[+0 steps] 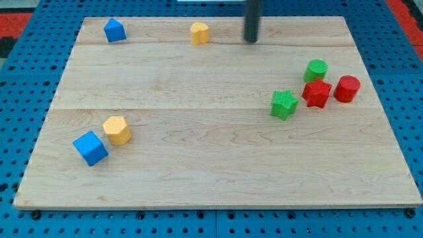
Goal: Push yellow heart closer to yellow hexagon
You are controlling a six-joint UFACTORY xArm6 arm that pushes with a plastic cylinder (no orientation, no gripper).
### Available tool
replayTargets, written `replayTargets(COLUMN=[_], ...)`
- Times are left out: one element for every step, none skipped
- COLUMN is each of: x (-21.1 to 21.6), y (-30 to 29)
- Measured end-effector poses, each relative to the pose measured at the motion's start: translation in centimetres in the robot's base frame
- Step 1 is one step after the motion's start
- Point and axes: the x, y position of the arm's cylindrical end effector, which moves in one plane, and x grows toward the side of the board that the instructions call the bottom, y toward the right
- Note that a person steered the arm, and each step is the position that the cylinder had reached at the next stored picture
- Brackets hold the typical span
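The yellow heart (199, 32) lies near the view's top, left of centre. The yellow hexagon (117, 129) lies at the lower left, touching a blue cube (90, 147). My tip (251, 40) is the dark rod's lower end at the view's top, to the right of the yellow heart with a clear gap between them. The heart and the hexagon are far apart, the hexagon well below and to the left of the heart.
A blue block (115, 30) sits at the top left of the wooden board (211, 165). At the right are a green star-like block (284, 104), a green cylinder (316, 69), a red star-like block (317, 93) and a red cylinder (347, 88).
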Motion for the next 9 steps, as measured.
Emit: replayTargets(x=[-2.4,3.9,11.3,7.8,3.5,9.3,16.6,9.9,7.1], y=[-4.5,-15.7,-23.9,-22.6,-23.5,-30.9,-31.2,-32.9,-28.6])
